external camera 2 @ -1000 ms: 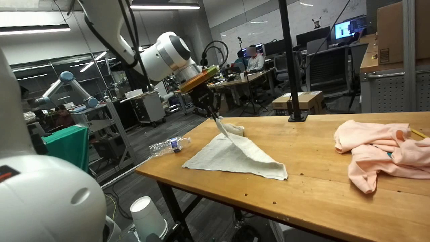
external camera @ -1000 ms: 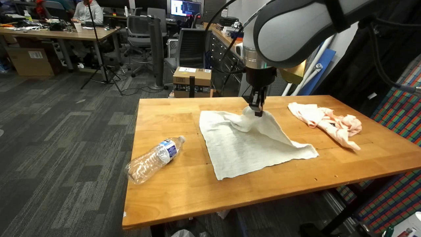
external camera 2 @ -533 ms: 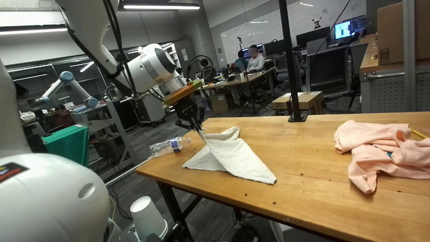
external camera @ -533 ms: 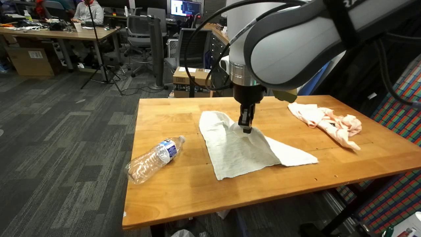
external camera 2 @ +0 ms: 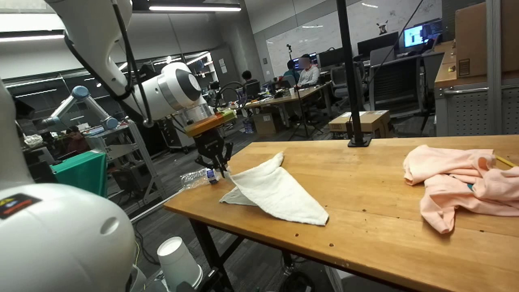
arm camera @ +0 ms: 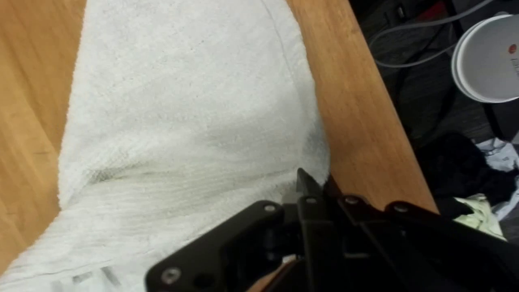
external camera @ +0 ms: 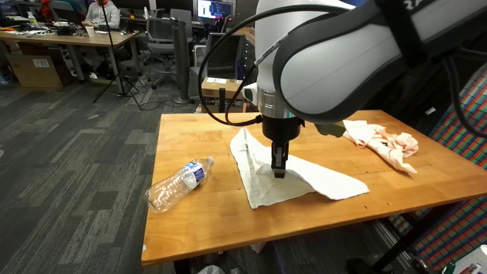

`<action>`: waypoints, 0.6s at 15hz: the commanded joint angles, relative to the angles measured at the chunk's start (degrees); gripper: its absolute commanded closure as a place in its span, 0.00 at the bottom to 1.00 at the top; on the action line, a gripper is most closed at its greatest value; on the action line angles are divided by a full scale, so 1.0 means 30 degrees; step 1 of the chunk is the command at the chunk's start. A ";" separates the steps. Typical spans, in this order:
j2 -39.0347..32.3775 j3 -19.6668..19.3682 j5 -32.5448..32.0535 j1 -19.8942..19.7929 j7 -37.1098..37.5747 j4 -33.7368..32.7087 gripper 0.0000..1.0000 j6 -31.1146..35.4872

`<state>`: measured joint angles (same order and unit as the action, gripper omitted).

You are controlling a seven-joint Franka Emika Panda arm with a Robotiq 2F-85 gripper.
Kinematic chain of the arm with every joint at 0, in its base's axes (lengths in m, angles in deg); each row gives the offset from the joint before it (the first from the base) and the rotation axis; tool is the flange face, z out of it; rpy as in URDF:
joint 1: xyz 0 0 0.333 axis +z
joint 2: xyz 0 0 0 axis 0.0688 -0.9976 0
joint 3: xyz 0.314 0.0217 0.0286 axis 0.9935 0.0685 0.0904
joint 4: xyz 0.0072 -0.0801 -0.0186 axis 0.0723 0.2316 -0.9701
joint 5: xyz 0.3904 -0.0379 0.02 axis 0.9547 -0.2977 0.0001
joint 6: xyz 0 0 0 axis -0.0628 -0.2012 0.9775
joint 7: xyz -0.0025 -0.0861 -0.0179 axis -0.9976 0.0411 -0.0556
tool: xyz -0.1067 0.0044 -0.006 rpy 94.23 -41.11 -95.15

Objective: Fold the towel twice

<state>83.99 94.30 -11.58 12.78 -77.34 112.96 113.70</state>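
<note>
The white towel lies on the wooden table in both exterior views (external camera: 323,177) (external camera 2: 279,194). One part is lifted and folded over, with a creased flap on top; a flat layer shows underneath near the front left. My gripper (external camera: 279,173) is shut on a towel corner and holds it a little above the lower layer. In an exterior view the gripper (external camera 2: 224,172) is at the towel's left end. In the wrist view the fingers (arm camera: 320,182) pinch the edge of the towel (arm camera: 186,93) near the table's edge. The far fingertip is partly hidden by cloth.
A clear plastic bottle (external camera: 179,186) lies left of the towel; it also shows behind the gripper (external camera 2: 194,178). A crumpled pink cloth (external camera: 395,146) lies to the right. A black post (external camera 2: 352,73) stands at the table's back edge. White cups (external camera 2: 178,259) stand below the table.
My gripper has moved toward the table's front-left and lower, carrying the towel corner. The towel's far part has folded over, so more of its brighter underside shows. The bottle and pink cloth have not moved.
</note>
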 commanded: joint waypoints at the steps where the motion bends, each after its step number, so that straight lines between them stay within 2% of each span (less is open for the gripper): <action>1: 0.0775 0.0244 0.2577 0.0215 -0.3054 0.0781 0.98 0.0986; 5: 0.0710 0.0196 0.4615 0.0192 -0.6144 0.1008 0.98 0.2019; 6: 0.0685 0.0161 0.4712 0.0168 -0.6567 0.1040 0.89 0.2159; 7: 0.0658 0.0107 0.4731 0.0127 -0.6914 0.1099 0.72 0.2363; 9: 0.0700 0.0028 0.4990 0.0053 -0.7537 0.1165 0.56 0.2518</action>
<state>84.12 94.71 1.10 13.34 -95.84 114.90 119.28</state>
